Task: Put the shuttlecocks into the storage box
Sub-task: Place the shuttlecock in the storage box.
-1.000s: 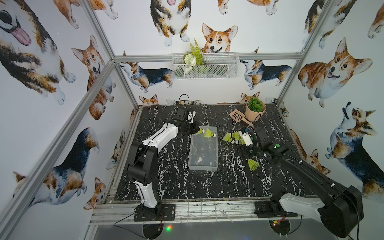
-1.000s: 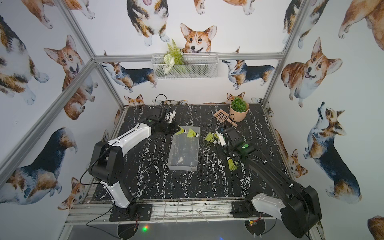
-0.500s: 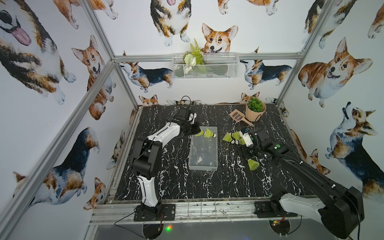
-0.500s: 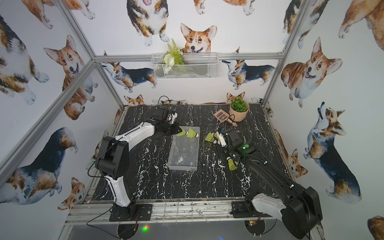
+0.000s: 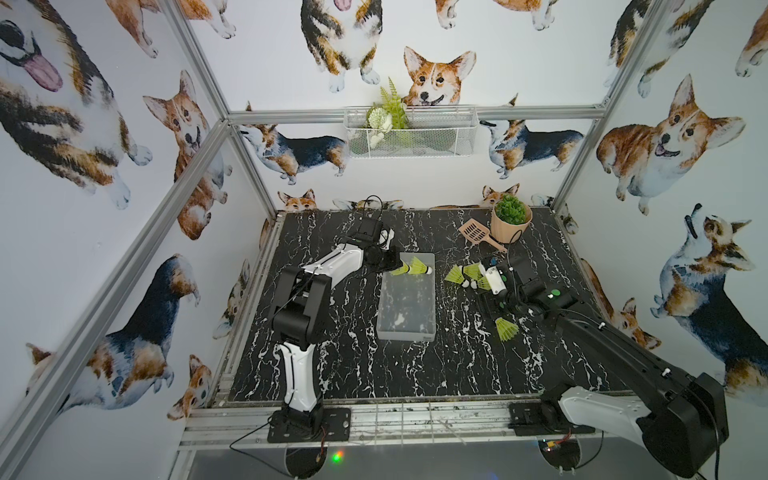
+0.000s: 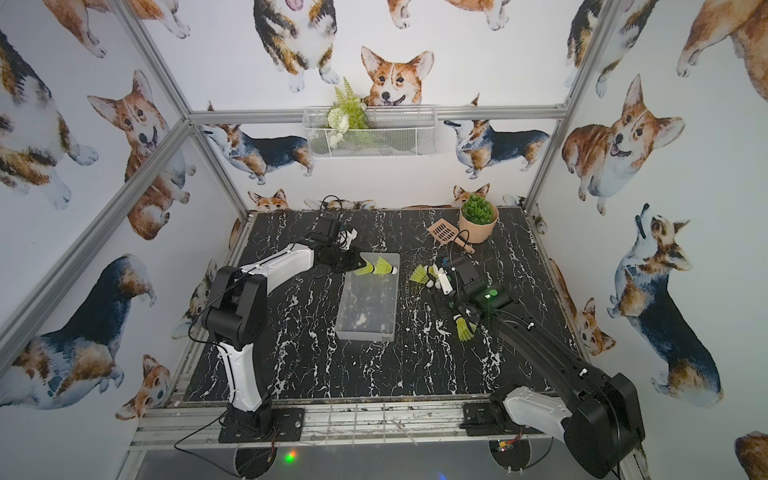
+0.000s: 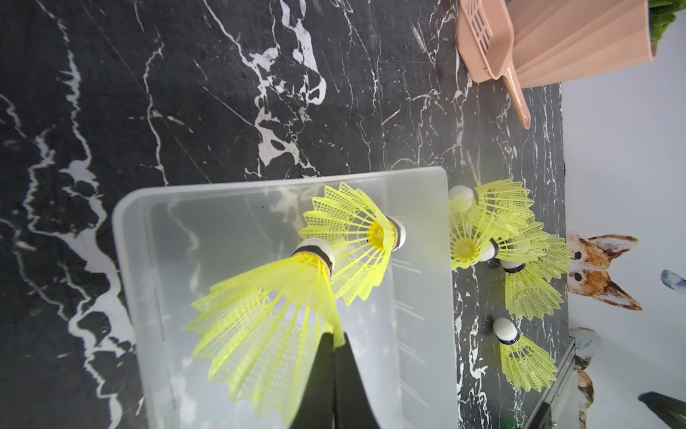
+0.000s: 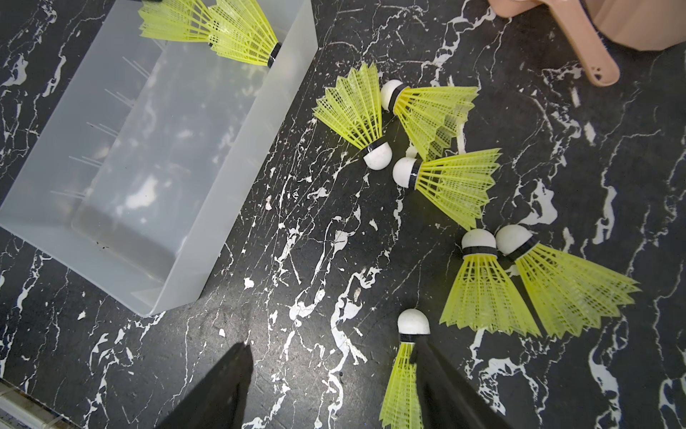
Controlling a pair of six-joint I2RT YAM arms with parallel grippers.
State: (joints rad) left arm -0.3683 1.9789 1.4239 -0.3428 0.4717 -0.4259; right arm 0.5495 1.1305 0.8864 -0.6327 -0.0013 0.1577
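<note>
**Storage box**: frosted, lidless, on the middle of the counter. Its long sides run from the front edge toward the back edge. Same placement in both top views. Most of its floor is bare. The left wrist view cuts off its near part.

**Lying shuttlecock**: on its side inside the box's far end, also seen from above.

**Held shuttlecock**: over that same far end. The left hand is pinched fully closed on the skirt's rim. The white tip points into the lying one's skirt; contact between them cannot be told. From above, the left hand blends into the dark counter.

**Five loose shuttlecocks**: on the counter between the box and the right edge, toward the back. All five are clear in the right wrist view. In the top views the right arm's wrist covers part of the group.

**Eighth shuttlecock**: on the counter, nearer the front than the group. The right hand stands wide apart, gripping nothing. This skirt runs behind one finger and off the frame; touching or not, unclear.

**Back right corner:** pink scoop and potted plant. Wire basket on the back wall.
</note>
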